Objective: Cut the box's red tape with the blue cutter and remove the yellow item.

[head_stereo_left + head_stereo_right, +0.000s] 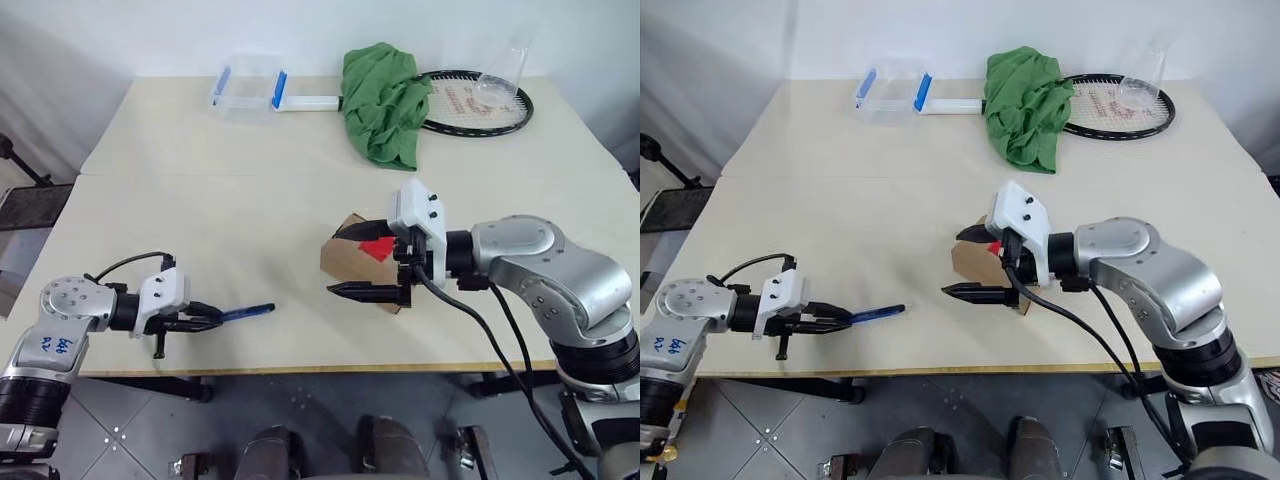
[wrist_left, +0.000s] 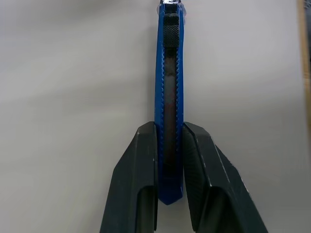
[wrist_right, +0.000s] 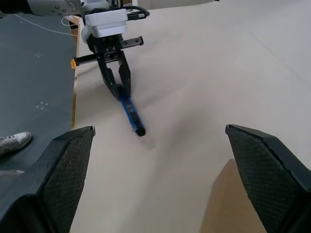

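The blue cutter (image 2: 168,97) sticks out from between the fingers of my left gripper (image 1: 205,320), which is shut on its rear end near the table's front left edge. The cutter (image 1: 248,312) points right toward the box and lies low over the tabletop. The brown box (image 1: 345,262) sits at the middle right with the red tape (image 1: 377,247) on its top. My right gripper (image 1: 335,260) stands wide open, both fingers in the air above the box. One box corner (image 3: 228,204) shows by a finger. The yellow item is hidden.
At the back of the table lie a clear plastic container with blue clips (image 1: 248,88), a green cloth (image 1: 385,100) and a racket (image 1: 480,100) with a clear cup (image 1: 505,70) on it. The table's front edge (image 1: 300,368) runs just below both grippers.
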You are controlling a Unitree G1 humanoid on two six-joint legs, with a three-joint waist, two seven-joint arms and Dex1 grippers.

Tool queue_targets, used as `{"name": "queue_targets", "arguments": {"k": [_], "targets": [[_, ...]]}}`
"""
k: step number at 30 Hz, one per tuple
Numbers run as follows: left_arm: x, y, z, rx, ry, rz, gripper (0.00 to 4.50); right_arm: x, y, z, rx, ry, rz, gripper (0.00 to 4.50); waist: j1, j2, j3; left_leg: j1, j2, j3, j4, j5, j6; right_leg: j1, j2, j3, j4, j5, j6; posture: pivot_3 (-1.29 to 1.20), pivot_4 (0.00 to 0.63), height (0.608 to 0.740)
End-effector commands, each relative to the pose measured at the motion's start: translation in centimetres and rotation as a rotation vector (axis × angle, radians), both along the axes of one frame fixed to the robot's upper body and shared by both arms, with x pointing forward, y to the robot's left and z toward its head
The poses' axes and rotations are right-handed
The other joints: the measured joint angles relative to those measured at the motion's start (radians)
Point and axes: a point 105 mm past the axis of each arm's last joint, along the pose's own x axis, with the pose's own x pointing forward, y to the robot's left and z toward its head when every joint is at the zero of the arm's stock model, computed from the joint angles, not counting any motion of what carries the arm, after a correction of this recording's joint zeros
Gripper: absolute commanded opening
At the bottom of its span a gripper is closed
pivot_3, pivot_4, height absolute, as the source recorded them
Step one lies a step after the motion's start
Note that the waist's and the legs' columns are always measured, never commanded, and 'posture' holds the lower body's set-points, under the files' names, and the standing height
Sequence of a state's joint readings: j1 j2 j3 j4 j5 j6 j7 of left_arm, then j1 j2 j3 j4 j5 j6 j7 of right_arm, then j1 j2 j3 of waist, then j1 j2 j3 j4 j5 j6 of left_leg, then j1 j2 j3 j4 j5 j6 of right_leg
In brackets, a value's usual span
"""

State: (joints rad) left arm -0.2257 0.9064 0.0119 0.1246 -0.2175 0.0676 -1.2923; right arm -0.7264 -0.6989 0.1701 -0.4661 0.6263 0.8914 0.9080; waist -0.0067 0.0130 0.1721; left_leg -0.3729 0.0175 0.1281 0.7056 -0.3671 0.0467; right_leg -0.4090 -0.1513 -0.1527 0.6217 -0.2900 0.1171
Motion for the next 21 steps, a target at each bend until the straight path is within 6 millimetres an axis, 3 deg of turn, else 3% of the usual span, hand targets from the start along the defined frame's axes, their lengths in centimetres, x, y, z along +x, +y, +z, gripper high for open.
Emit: {"name": "queue_targets", "arguments": {"k": [1,3,6,10,17,21], "targets": [[-2.0,-1.4,-2.2,0.013,0.135,-0.069,0.42,-0.9,0.9,-1.1,-0.106,-0.005,0.044,4.50,-0.001,0.000,0.000,0.001,0.000,0.000,-0.001,0.000,0.000,0.000,0.000,0.000,0.000,0.000,0.000,0.00,0.150,0.740],[-1.9,-2.0,-2.0,0.017,0.130,-0.076,0.42,-1.1,1.5,-2.7,-0.183,-0.009,0.067,4.50,0.003,0.000,0.000,0.001,0.000,0.000,-0.001,0.000,0.000,0.000,0.000,0.000,0.000,0.000,0.000,0.00,0.150,0.740],[-2.2,-3.2,-1.8,0.024,0.153,-0.079,0.41,-0.9,3.5,-4.8,-0.265,-0.058,0.107,3.94,0.002,0.000,0.000,0.000,-0.001,0.000,-0.001,0.000,0.000,0.000,-0.001,0.000,0.000,0.000,0.000,0.00,0.150,0.740],[-2.4,-3.8,-2.0,0.054,0.150,-0.079,0.41,-0.6,4.9,-7.0,-0.369,-0.169,0.202,2.59,0.005,0.000,0.000,0.000,-0.001,0.001,-0.001,0.000,0.000,0.000,-0.001,0.000,-0.001,0.000,0.000,0.00,0.150,0.740],[-2.9,-4.1,-2.5,0.105,0.139,-0.096,0.41,-0.4,5.8,-8.8,-0.424,-0.206,0.282,0.12,0.005,0.000,0.000,0.001,-0.001,0.001,-0.001,0.000,0.000,0.000,0.000,0.000,-0.001,0.000,0.000,0.00,0.150,0.740],[-3.3,-4.4,-2.7,0.104,0.155,-0.085,0.41,-0.4,6.4,-9.6,-0.426,-0.198,0.306,0.05,0.005,0.000,0.000,0.001,-0.001,0.001,-0.001,0.000,0.000,0.001,0.000,0.000,-0.001,0.000,0.000,0.00,0.150,0.740]]}}
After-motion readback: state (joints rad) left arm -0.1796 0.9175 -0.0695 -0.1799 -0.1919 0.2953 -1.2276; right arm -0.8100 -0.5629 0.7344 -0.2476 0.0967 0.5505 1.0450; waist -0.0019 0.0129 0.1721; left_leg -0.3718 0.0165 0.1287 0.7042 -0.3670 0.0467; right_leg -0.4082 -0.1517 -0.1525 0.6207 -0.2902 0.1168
